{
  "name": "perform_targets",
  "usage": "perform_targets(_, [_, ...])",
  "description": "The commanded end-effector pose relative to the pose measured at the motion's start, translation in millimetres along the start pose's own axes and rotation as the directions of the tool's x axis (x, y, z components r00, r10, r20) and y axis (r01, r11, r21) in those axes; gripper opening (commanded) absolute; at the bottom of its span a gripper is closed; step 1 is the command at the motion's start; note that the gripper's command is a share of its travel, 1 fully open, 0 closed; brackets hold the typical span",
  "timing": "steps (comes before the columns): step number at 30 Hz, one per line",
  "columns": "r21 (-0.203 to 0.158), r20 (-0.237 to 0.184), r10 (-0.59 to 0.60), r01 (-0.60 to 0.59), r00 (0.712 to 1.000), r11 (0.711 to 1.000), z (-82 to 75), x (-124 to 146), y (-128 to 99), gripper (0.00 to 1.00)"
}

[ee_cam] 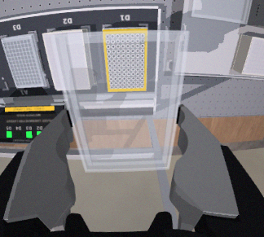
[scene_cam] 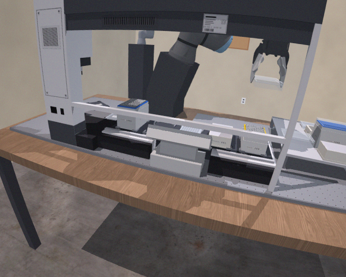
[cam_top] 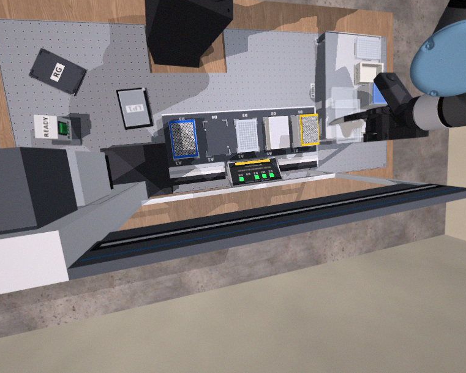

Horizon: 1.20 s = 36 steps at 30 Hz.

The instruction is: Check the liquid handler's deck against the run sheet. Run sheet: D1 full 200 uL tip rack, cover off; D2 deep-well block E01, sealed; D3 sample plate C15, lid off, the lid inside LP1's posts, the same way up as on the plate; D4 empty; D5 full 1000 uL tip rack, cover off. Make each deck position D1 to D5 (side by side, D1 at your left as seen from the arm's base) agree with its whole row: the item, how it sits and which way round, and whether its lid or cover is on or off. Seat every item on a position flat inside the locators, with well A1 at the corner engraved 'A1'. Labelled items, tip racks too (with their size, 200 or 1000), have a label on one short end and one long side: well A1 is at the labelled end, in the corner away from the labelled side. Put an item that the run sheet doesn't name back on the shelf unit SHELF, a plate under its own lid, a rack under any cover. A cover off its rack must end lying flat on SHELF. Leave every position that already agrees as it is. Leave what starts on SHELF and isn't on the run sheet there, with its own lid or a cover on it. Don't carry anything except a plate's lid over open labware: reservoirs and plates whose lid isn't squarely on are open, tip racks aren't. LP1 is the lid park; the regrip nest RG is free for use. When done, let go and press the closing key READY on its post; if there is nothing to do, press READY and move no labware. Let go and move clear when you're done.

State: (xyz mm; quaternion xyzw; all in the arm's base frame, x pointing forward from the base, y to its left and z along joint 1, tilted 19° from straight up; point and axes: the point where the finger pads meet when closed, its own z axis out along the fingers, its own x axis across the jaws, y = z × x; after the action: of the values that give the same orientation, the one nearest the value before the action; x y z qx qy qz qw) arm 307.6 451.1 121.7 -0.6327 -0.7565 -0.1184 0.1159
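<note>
A clear cover [ee_cam: 124, 95] hangs high above the deck, clamped across its width by the gripper [ee_cam: 122, 168], near the handler's top beam [scene_cam: 191, 6]. Below it (seen through the plastic) sits the yellow-rimmed tip rack [ee_cam: 125, 59] at D1, uncovered; the shelf unit [cam_top: 324, 64] stands just beside it.

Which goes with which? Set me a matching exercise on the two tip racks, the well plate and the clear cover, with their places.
1. yellow-rimmed rack
2. blue-rimmed rack
3. clear cover
4. well plate

A. D3
B. gripped in the tool
C. D1
D. D5

Pairs: 1-C, 2-D, 3-B, 4-A
</note>
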Motion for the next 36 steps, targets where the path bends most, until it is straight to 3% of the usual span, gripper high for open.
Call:
perform_targets(1, [0.002,0.0,0.0,0.0,1.0,1.0,-0.7,0,0,0.0])
perform_targets(4, [0.002,0.0,0.0,0.0,1.0,1.0,-0.7,0,0,0.0])
perform_targets(9, [0.003,0.0,-0.001,0.001,1.0,1.0,-0.3,0,-27,0.0])
perform_targets(11, [0.003,0.0,-0.001,0.001,1.0,1.0,-0.3,0,-27,0.0])
perform_targets(36, [0.003,0.0,-0.001,0.001,1.0,1.0,-0.5,1,-142,0.0])
